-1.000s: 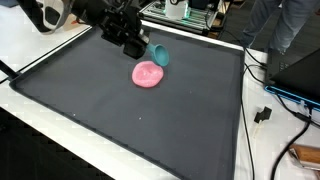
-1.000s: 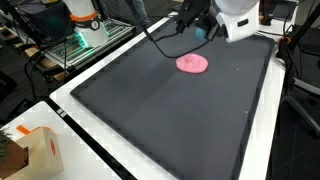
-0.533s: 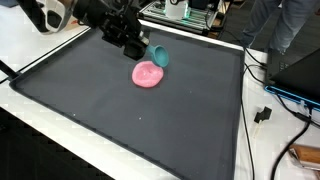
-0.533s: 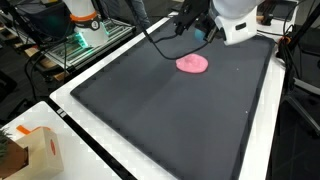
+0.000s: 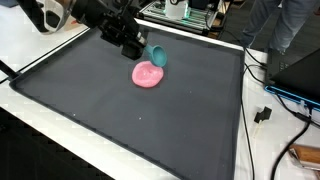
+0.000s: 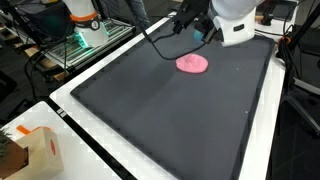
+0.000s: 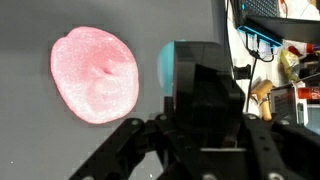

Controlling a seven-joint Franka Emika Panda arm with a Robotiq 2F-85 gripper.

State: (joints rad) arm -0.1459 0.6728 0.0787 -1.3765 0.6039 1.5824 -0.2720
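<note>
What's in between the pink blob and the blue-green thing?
Nothing but bare dark mat. The wrist view shows a narrow strip of it separating the pink blob from the blue-green thing.

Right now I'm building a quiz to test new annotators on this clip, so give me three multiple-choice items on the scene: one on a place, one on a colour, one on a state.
1. Where does the pink disc lie?
A) on the black mat
B) on the white table border
C) inside a cardboard box

2. What colour is the object at the jaws?
A) yellow
B) teal
C) red

3. In what state is the pink disc?
A) lifted clear of the surface
B) propped on its edge
C) lying flat, not in the jaws

Answers:
1 A: dark mat surrounds the disc on all sides in both exterior views.
2 B: the teal object shows right at the dark jaws, and the wrist view shows the same colour.
3 C: the wrist view shows the disc spread flat on the mat, beside the jaws rather than between them.
</note>
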